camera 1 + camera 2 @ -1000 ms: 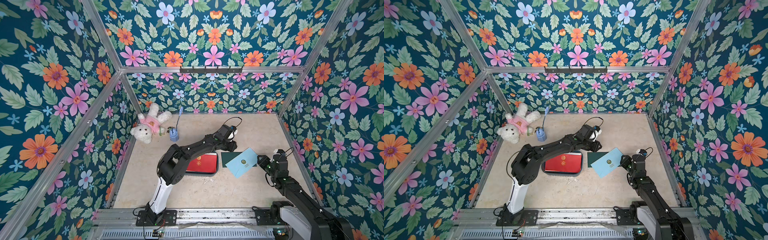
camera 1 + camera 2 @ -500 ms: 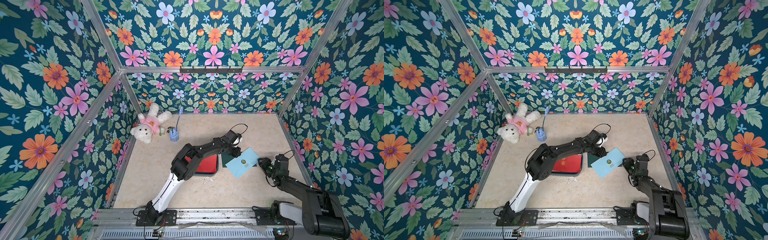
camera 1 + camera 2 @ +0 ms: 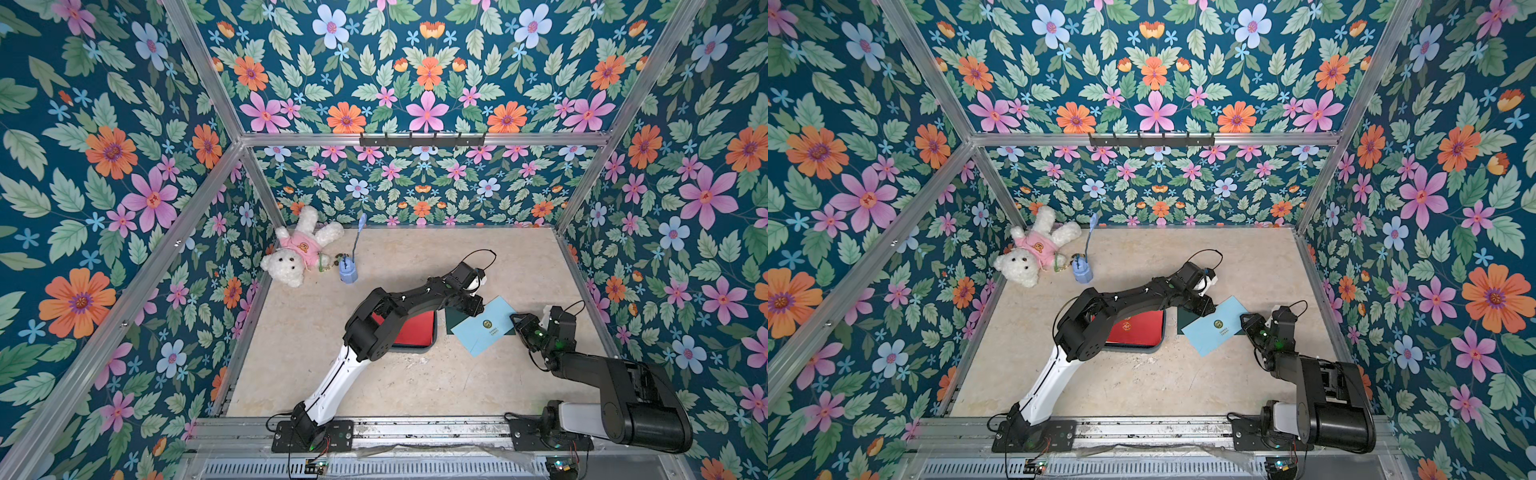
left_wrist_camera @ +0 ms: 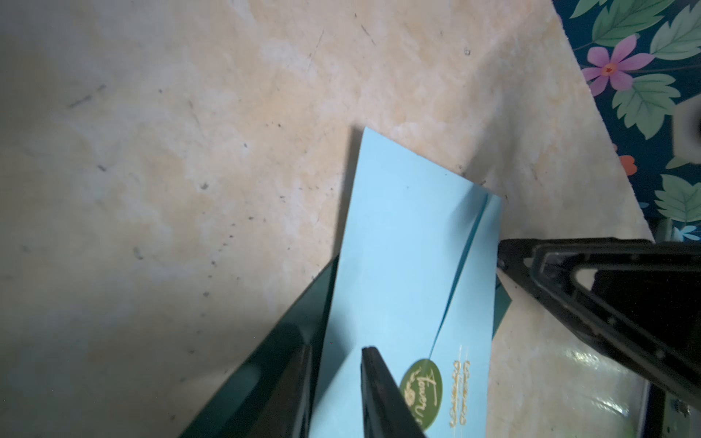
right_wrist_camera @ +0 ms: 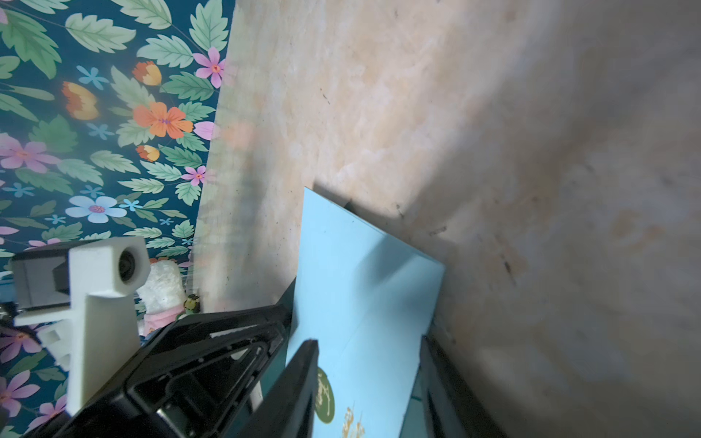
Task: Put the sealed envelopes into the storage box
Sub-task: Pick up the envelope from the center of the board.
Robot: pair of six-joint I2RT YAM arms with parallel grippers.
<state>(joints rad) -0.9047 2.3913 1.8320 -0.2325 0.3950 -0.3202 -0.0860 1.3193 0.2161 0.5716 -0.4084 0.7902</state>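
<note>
Light-blue envelope (image 3: 469, 337), dark-green envelope (image 3: 454, 321), red envelope (image 3: 415, 330), teal storage box (image 3: 417, 349), floral walls (image 3: 415, 83).

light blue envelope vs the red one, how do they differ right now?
The red envelope lies inside the storage box; the light blue envelope is outside it. Red sits square in the box; light blue is skewed across the dark green envelope. Both are flat rectangular envelopes.

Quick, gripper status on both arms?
Left gripper: astride the blue envelope edge; whether it grips cannot be told.
Right gripper: part open at the blue envelope, which lies on the table.
</note>
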